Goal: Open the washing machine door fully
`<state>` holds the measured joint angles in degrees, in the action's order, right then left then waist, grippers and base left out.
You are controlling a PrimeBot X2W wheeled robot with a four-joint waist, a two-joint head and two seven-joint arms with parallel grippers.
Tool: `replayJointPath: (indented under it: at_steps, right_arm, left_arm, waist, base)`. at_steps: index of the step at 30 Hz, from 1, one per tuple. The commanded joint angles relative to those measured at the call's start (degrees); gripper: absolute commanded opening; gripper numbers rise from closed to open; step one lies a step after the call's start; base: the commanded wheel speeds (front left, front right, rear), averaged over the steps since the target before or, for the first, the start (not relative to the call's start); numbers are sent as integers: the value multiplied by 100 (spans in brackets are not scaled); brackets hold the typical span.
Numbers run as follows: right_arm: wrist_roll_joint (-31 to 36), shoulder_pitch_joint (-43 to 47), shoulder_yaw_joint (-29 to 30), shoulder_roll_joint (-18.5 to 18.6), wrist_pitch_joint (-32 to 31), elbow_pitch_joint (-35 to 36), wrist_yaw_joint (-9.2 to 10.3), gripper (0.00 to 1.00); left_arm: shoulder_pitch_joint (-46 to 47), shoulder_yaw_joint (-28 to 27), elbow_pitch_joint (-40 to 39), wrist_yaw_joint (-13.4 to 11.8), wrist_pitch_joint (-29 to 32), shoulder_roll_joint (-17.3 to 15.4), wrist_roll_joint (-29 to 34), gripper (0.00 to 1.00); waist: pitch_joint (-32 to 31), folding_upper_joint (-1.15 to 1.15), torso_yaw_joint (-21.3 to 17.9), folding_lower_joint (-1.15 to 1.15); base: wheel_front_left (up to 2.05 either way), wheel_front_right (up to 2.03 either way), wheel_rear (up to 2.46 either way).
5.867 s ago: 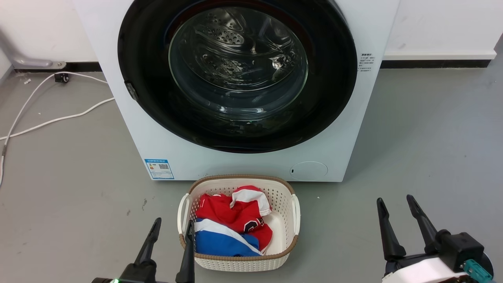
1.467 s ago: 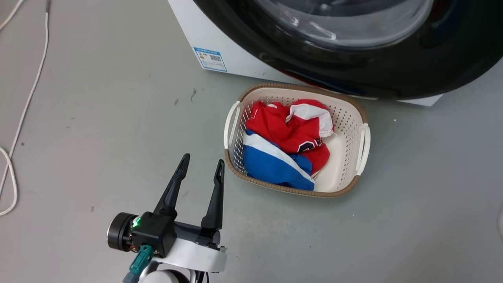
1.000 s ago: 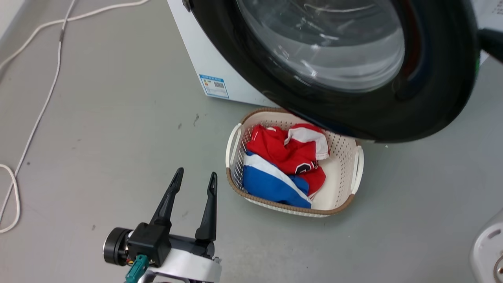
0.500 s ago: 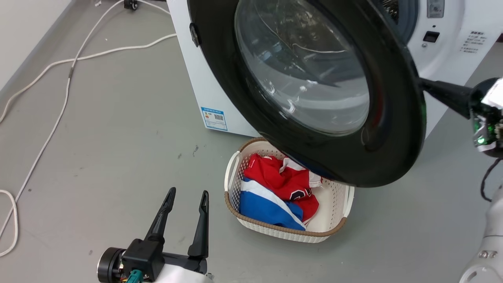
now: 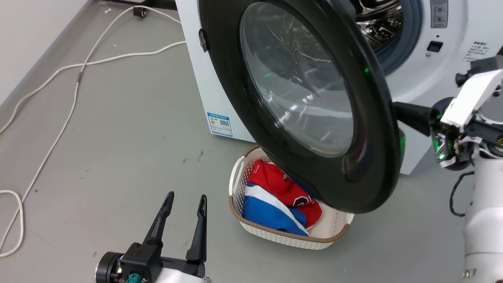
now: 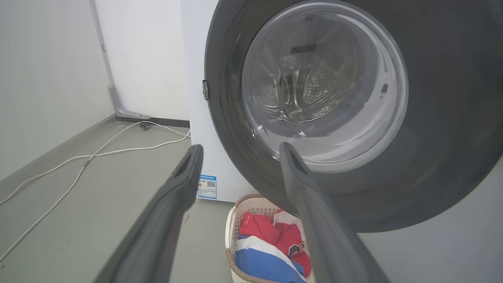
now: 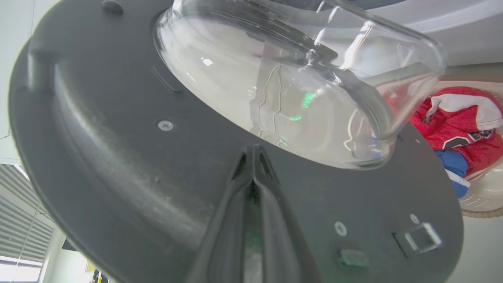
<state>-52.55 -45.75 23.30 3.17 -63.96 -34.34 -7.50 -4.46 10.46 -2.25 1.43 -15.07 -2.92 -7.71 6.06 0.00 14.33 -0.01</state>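
As it stands ajar, door (image 5: pixel 298 102) looks glossy blk.

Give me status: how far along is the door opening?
Done: washing machine door unlatched, standing partway open, drum opening exposed. In hand: right gripper, fingers shut, tips at the door's inner face; left gripper open, idle. Left: swing it fully; it hangs over the basket.

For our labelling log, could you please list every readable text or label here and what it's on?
None can be quoted.
Blue-edged sticker on the washing machine front: QR code, print too small.
Black print beside the drum opening: too small.
Dark mark on red shirt: partly hidden.
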Motion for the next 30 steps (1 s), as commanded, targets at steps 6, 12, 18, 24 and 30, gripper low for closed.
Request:
replayJointPath:
  at_steps: [6,12,18,24,30]
  right_arm:
    - [-738,459,-769,-54,116,10,1,0]
    - [-1273,782,-1451,-56,264,149,1,0]
    - [-1729,1016,-2069,-53,455,321,1,0]
    - [-2263,1203,-2787,-51,743,470,1,0]
    - [-2635,1316,-3417,-55,988,489,1,0]
  left_arm:
    - [-122,-46,7,15,-16,6,42,100]
    - [-206,-75,5,16,-16,6,45,100]
    - [-249,-112,0,10,-16,6,27,100]
    - [-313,-153,-17,6,-16,6,11,100]
    - [-347,-153,-2,32,-16,6,41,100]
  waist:
    - [-178,0,34,1]
    - [-316,0,71,1]
    - [-380,0,103,1]
    - [-423,0,146,1]
    - [-469,0,214,1]
  base:
    - [0,0,0]
    - [0,0,0]
    - [0,0,0]
    - [0,0,0]
    - [0,0,0]
